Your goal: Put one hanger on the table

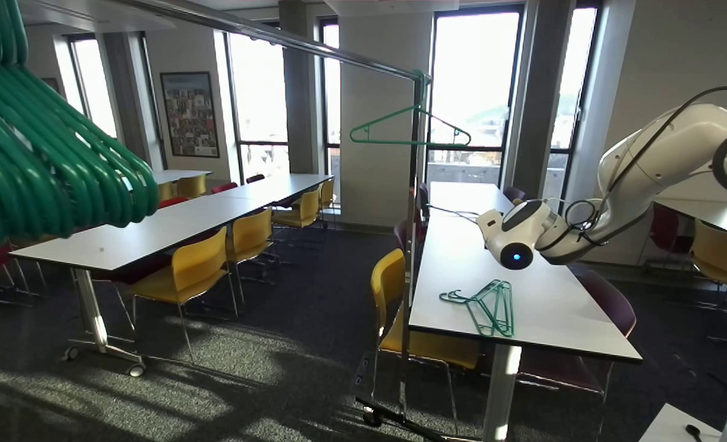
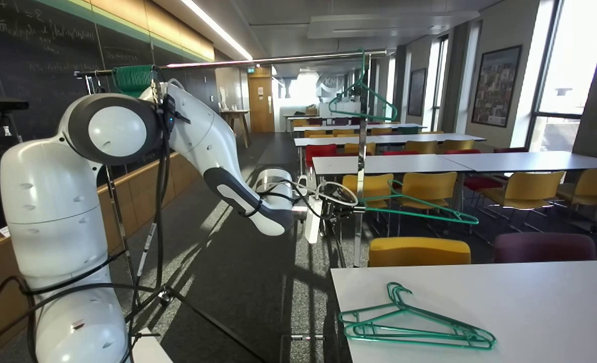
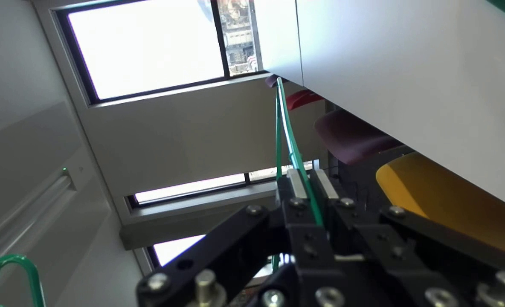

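Gripper [image 3: 309,177], pads [image 3: 327,184] pinching one green hanger [image 3: 294,147] by its frame; hanger aloft, not yet on the white table [image 2: 540,307].
Handling: bring over the table, beside the loose hangers [image 2: 409,342]; lay flat, lower until it rests, then part the pads slowly lest it snag.

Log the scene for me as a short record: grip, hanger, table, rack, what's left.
Hand: closed on a bar of the held hanger
Held hanger: in the air, off the table
Table: white top; at least two green hangers overlapping near one end
Rack: a lone hanger near one end, a dense green bunch toward the opposite end
Left to do: probably lower the held hanger and release it
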`<state>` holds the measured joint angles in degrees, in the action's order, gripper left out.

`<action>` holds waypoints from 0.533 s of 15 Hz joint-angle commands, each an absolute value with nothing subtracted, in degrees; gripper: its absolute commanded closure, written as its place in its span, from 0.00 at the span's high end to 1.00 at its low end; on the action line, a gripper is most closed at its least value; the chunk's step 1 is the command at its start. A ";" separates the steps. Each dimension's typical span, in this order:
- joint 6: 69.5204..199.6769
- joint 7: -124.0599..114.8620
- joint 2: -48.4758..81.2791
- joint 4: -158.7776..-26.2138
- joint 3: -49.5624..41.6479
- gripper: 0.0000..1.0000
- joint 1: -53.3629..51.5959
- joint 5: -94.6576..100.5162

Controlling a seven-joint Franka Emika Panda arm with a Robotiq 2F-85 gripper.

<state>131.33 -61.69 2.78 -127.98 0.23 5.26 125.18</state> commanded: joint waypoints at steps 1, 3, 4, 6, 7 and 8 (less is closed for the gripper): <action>129.44 -63.98 5.94 -126.25 -0.21 0.02 4.12 124.55; 128.63 -64.21 8.10 -125.84 -0.29 0.02 4.29 126.22; 127.92 -64.19 9.20 -125.73 -0.33 0.02 4.38 126.69; 126.66 -64.11 10.89 -125.43 -0.28 0.02 4.58 126.79; 125.93 -64.50 11.66 -125.25 -0.26 0.02 4.68 127.12; 125.11 -64.92 12.32 -125.03 -0.20 0.02 4.73 127.29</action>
